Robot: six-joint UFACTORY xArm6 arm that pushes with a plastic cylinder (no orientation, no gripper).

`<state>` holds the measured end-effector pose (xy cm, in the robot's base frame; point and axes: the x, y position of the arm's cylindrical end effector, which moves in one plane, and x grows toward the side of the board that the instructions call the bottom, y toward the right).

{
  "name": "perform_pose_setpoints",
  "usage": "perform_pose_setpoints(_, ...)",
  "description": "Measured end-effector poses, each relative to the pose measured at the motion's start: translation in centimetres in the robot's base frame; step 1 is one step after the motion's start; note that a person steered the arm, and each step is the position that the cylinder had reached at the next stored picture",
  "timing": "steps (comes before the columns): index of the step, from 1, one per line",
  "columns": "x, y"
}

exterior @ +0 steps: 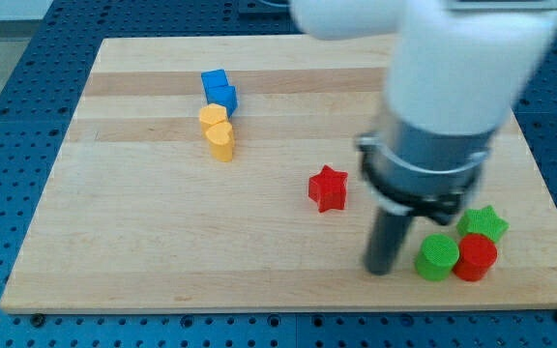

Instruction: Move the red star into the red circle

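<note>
The red star [328,188] lies on the wooden board [162,232], right of centre. The red circle [476,257] is a red round block near the board's lower right corner. It touches a green round block [437,258] on its left and a green star [483,223] just above it. My tip [383,270] rests on the board, below and to the right of the red star and just left of the green round block. It is apart from both. The arm's bulky white and grey body hides the board above the tip.
Two blue blocks [219,90] and two yellow blocks [218,131] sit in a short row on the board at the upper middle left. A blue perforated table [8,87] surrounds the board.
</note>
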<state>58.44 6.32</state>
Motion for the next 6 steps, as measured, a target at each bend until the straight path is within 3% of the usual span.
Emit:
perform_pose_setpoints(1, -0.4, -9.3)
perform_pose_setpoints(2, -4.1, -15.3)
perform_pose_setpoints(3, -9.8, -16.8)
perform_pose_setpoints(4, -12.7, -13.8)
perform_pose_setpoints(6, -10.5, -0.7)
